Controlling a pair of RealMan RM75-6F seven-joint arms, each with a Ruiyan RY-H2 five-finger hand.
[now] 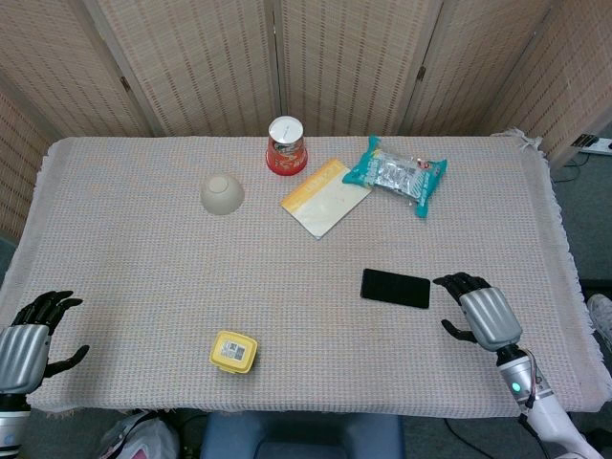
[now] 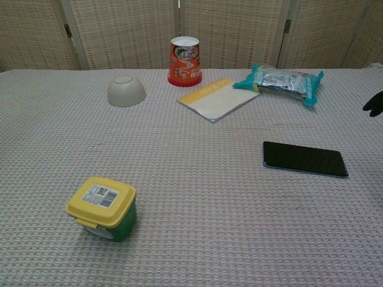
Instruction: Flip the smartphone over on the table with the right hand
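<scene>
From above, the right hand (image 1: pixel 486 316) hovers just beside the dark phone (image 1: pixel 395 288) lying flat on the table (image 1: pixel 143 268), fingers apart and holding nothing, the left hand (image 1: pixel 27 339) likewise spread at the near edge, while from the chest only dark fingertips (image 2: pixel 374 103) show beyond the phone (image 2: pixel 304 158).

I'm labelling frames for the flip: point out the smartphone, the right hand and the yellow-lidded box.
smartphone (image 1: pixel 395 288), head view, middle of its dark face.
right hand (image 1: pixel 485 315), head view, silver back of the hand.
yellow-lidded box (image 2: pixel 101 201), chest view, label on the lid.
</scene>
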